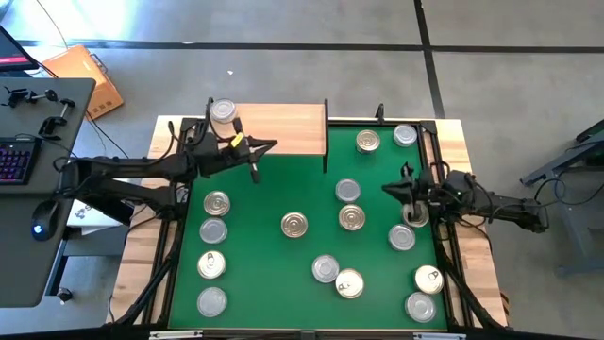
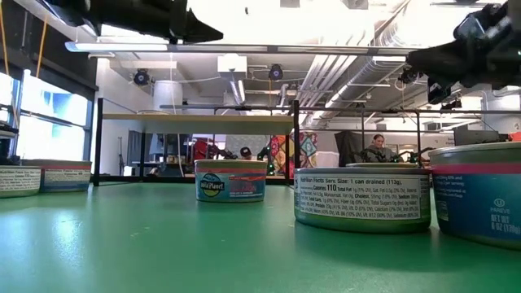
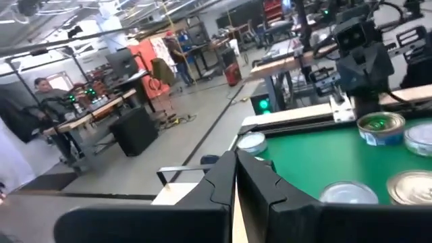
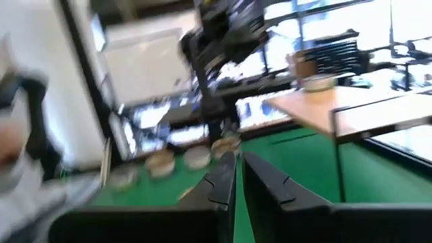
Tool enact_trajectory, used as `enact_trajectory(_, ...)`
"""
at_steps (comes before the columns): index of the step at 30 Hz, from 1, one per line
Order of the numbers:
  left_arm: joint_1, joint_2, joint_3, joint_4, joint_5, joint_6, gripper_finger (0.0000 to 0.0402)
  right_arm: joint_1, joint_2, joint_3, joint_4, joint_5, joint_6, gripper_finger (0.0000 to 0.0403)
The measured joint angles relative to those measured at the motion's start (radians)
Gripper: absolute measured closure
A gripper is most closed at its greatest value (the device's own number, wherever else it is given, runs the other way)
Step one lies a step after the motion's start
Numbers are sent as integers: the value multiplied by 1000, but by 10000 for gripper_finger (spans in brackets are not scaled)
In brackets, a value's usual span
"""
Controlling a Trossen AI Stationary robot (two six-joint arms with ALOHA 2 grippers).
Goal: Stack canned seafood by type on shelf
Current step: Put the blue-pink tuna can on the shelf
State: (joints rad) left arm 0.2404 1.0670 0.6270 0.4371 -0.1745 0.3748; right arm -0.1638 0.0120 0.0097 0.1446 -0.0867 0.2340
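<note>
The shelf (image 1: pixel 283 127), a light-wood board on black legs, stands at the green mat's far edge, left of the middle. One silver-lidded can (image 1: pixel 223 111) sits on its far left corner. Several more cans lie scattered on the mat (image 1: pixel 283 274), some silver-lidded (image 1: pixel 213 230), some gold-lidded (image 1: pixel 294 225). My left gripper (image 1: pixel 272 145) hangs level over the shelf's near edge, pointing right, shut and empty (image 3: pixel 236 169). My right gripper (image 1: pixel 385 188) hovers over the mat's right part, pointing left, shut and empty (image 4: pixel 237 165).
Cans stand in a column along the mat's left side (image 1: pixel 211 264) and cluster at the right (image 1: pixel 401 236) and near right (image 1: pixel 428 280). Two cans (image 1: pixel 367 141) sit at the far right beside the shelf. A desk with a keyboard (image 1: pixel 19 161) stands left of the table.
</note>
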Motion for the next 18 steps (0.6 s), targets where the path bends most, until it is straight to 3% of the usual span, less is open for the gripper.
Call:
enact_trajectory(4, 2, 1, 0, 55, 0, -25, 397, 0, 0, 0, 79, 89, 58, 382)
enact_trajectory(8, 2, -4, 0, 76, 0, -105, 397, 1, 1, 0, 93, 97, 81, 382)
enact_trajectory(11, -9, -5, 2, -11, 6, -219, 397, 10, 23, 0, 80, 96, 90, 382)
enact_trajectory(14, -53, 13, 2, -148, 11, -249, 397, 26, 76, 0, 73, 83, -64, 382)
enact_trajectory(18, -125, 33, 0, -213, -48, -325, 397, 33, 164, 0, 147, 186, -111, 382)
